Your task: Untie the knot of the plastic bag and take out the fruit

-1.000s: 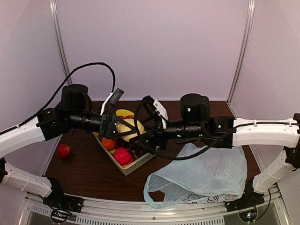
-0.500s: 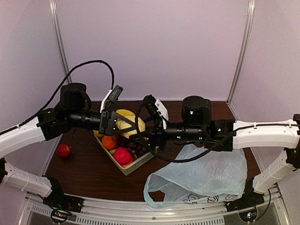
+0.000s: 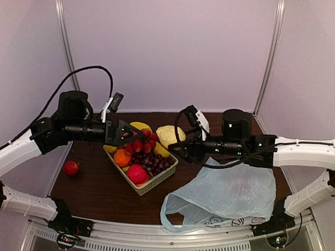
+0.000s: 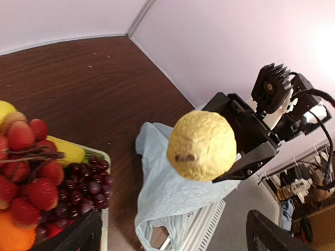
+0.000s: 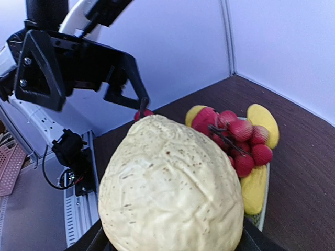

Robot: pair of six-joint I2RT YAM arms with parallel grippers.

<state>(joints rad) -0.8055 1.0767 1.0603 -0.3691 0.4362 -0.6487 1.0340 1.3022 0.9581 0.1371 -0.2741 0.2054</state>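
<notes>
The right gripper (image 3: pixel 175 145) was closed partway on the lumpy yellow fruit (image 3: pixel 167 135), held in the air at centre frame just right of the basket (image 3: pixel 157 182). The left gripper (image 3: pixel 132 135) stood spread wide and empty over the strawberries (image 4: pixel 31 183) and grapes (image 4: pixel 84 188). A good placement would probably mean lowering slowly onto a free spot and letting go only once the fruit rested. The top view showed the plastic bag (image 3: pixel 225 193) lying slack at lower right, with no knot discernible, and only the left wrist view showed the fruit's brown scar.

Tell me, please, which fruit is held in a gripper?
The lumpy pale yellow fruit, in the right gripper; the others lie in the basket or on the table.
</notes>
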